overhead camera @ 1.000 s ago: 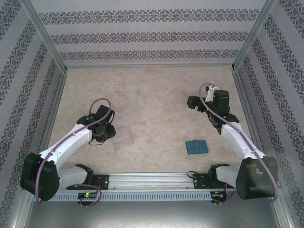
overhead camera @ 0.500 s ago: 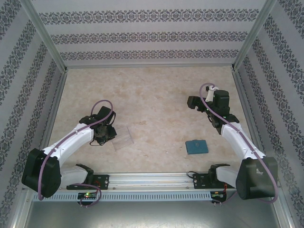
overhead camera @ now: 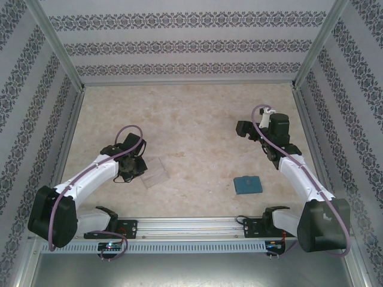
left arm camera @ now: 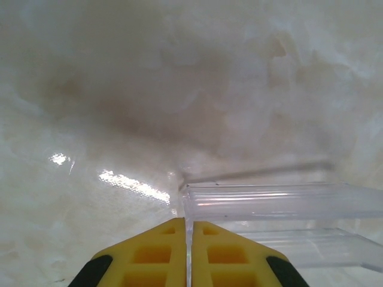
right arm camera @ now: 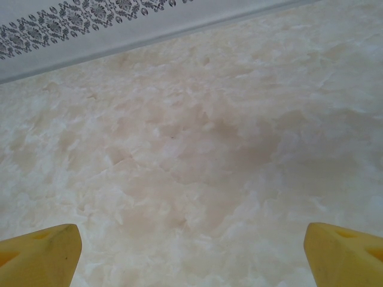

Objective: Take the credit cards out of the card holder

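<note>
The card holder (overhead camera: 247,185), a small teal wallet, lies closed on the table in front of the right arm's base. The credit cards are hidden. My left gripper (overhead camera: 135,170) sits low at the left end of a clear plastic tray (overhead camera: 155,173). In the left wrist view its yellow fingers (left arm camera: 157,254) are pressed together, and the left gripper (left arm camera: 189,224) pinches the thin end wall of the tray (left arm camera: 281,203). My right gripper (overhead camera: 242,128) hovers farther back, well apart from the wallet. In the right wrist view the right gripper (right arm camera: 191,245) is wide open over bare table.
Patterned walls close in the marbled table (overhead camera: 197,119) at the back and on both sides. A metal rail (overhead camera: 191,226) with both arm bases runs along the near edge. Open room lies between the tray and the wallet.
The left fingers have closed onto the tray's end wall and the left arm has settled slightly. The right arm and the wallet have not moved.
</note>
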